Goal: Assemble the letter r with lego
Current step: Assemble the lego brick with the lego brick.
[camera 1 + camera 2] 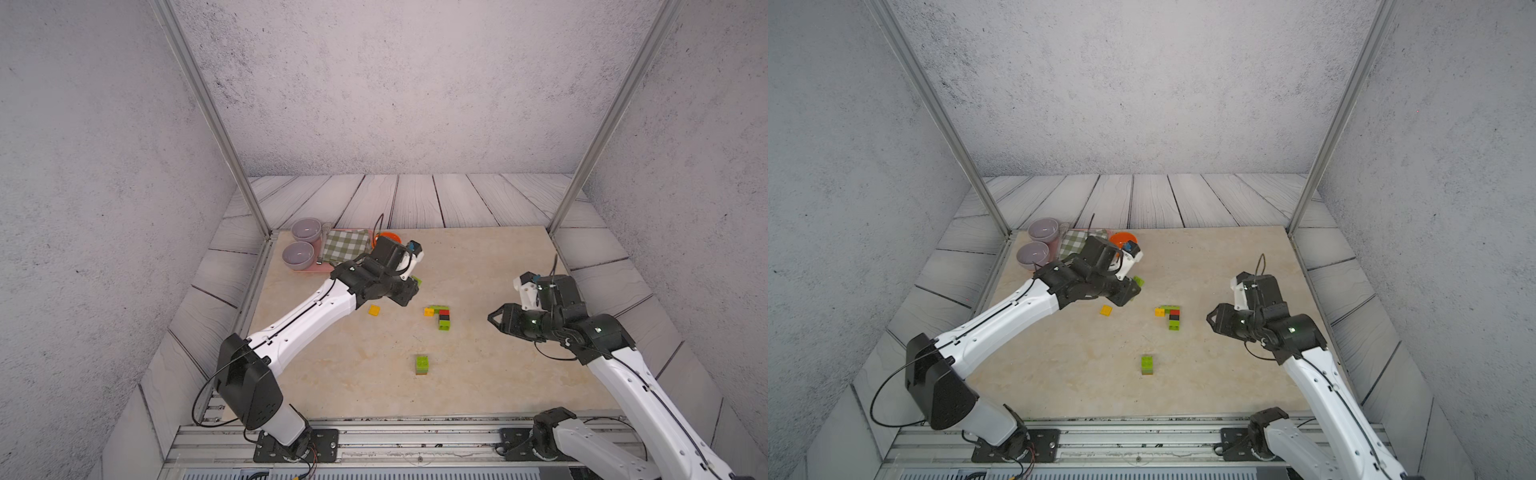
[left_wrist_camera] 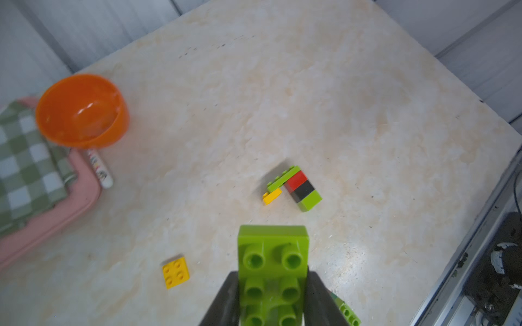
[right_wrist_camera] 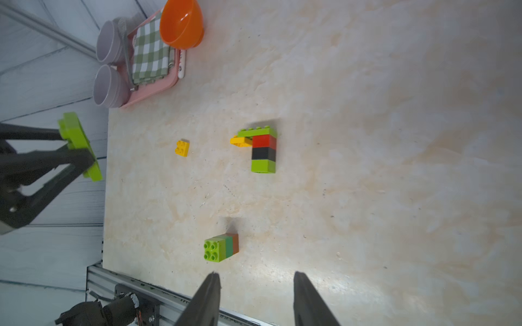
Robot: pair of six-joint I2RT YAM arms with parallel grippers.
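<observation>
**Lime brick (image 2: 272, 245) pinched in left gripper (image 2: 272, 279) above the table (image 1: 498, 270)**

Seen from the left wrist, the dark fingers pressed on both long sides of the studded lime brick, with its studs facing the camera, and held it clear of the table. In both top views its lime tip poked out past the gripper.

The right gripper (image 3: 256, 278) hung over the table's right side with its jaws spread and nothing between them.

Near the middle lay the joined piece (image 1: 443, 318) on its side. It was a row of red, black and lime bricks, with a lime plate across the red end and a yellow plate jutting out beside it. A loose yellow brick (image 1: 374, 310) sat apart, to the left of both that piece and the left gripper.

Closer to the arm bases stood a small stack (image 1: 422, 365), lime on top, dark green beneath and brown-orange at the bottom.

The orange bowl (image 2: 82, 111) stood at the far edge, left of the middle, just beside a pink tray (image 2: 56, 203).
</observation>
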